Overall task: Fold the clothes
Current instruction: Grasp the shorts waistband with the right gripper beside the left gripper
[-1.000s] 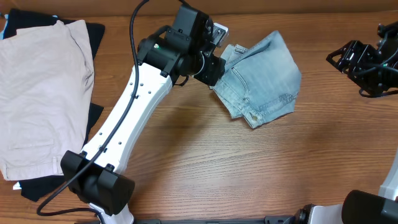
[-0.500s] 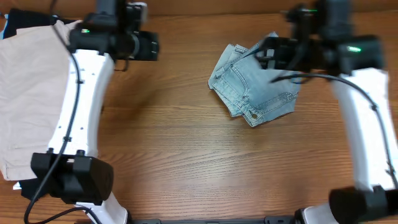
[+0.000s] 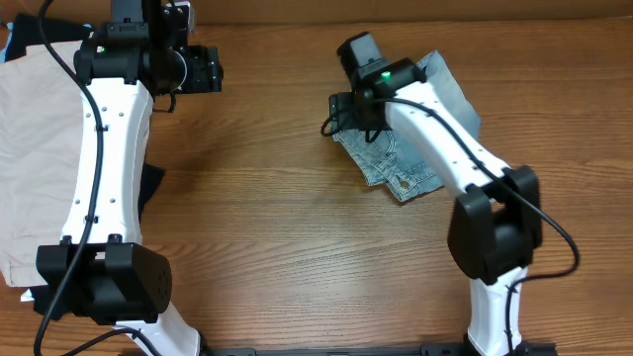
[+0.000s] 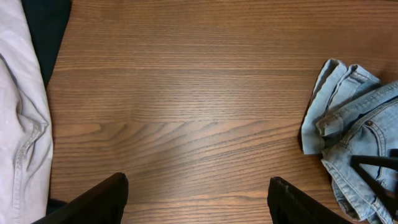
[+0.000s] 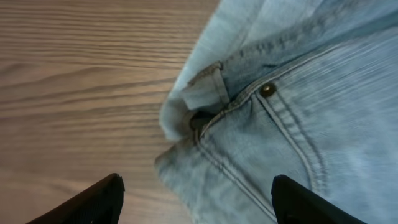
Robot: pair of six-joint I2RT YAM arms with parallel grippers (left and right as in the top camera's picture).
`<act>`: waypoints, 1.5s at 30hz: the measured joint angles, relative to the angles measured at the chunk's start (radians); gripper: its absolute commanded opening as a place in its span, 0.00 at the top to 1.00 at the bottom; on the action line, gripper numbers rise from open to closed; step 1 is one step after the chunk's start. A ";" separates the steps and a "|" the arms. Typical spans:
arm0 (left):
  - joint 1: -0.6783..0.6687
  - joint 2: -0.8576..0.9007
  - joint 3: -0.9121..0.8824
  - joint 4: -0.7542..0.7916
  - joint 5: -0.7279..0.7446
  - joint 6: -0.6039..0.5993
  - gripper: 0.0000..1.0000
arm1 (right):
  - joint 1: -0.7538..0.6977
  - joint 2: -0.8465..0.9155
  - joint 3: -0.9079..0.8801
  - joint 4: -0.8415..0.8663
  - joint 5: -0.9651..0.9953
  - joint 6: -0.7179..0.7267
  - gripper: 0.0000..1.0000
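Observation:
The light-blue denim shorts (image 3: 404,174) lie in a folded bundle at the middle right of the table. My right gripper (image 3: 342,116) is open and empty, low over the bundle's left edge. In the right wrist view the denim (image 5: 292,118) fills the right side, with waistband, rivet and seam showing between the spread fingers (image 5: 94,202). My left gripper (image 3: 205,71) is open and empty over bare wood at the back left. It sees the denim (image 4: 354,140) at its right edge.
Beige khaki shorts (image 3: 35,158) lie on a black garment (image 3: 150,183) at the table's left edge. Both show in the left wrist view, the beige cloth (image 4: 18,130) and the black one (image 4: 46,28). Bare wood lies between the two piles.
The left arm has left the denim and swung to the back left. The right arm has come in from the far right to the denim's left edge.

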 measured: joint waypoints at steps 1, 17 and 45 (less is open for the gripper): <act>0.000 0.000 0.000 0.000 0.000 0.000 0.26 | 0.004 0.017 0.000 0.001 0.012 0.024 0.25; 0.000 0.002 0.000 0.000 -0.022 0.000 0.25 | 0.016 0.100 0.000 -0.006 0.071 0.224 0.69; -0.206 0.025 0.002 0.063 0.177 0.169 0.22 | -0.246 -0.269 0.517 -0.653 -0.014 0.126 0.96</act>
